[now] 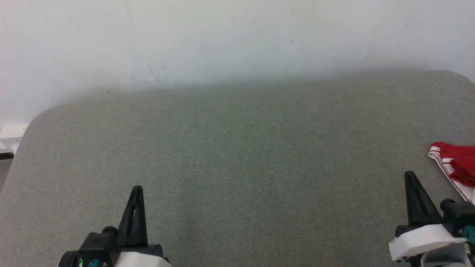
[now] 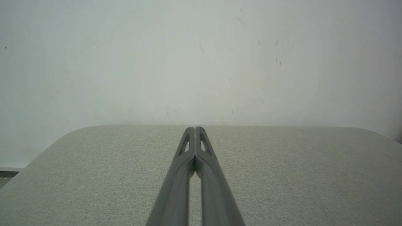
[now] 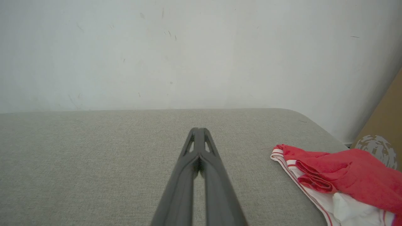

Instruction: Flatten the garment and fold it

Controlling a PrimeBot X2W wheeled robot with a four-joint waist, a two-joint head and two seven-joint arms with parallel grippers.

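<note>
The garment (image 1: 457, 167) is a crumpled heap of red cloth with white parts and red-and-white striped trim, lying at the right edge of the grey fabric table (image 1: 237, 155). In the right wrist view the garment (image 3: 342, 179) lies to the right of my fingers, apart from them. My right gripper (image 1: 409, 174) is shut and empty, just left of the heap; its fingertips meet in the right wrist view (image 3: 198, 129). My left gripper (image 1: 137, 188) is shut on nothing at the lower left, its tips pressed together in the left wrist view (image 2: 195, 128).
A pale wall (image 1: 222, 40) rises behind the table's far edge. A brown cardboard panel (image 3: 384, 125) with a printed mark leans beyond the table's right corner. The table's rounded left corner (image 1: 41, 115) drops to a white ledge.
</note>
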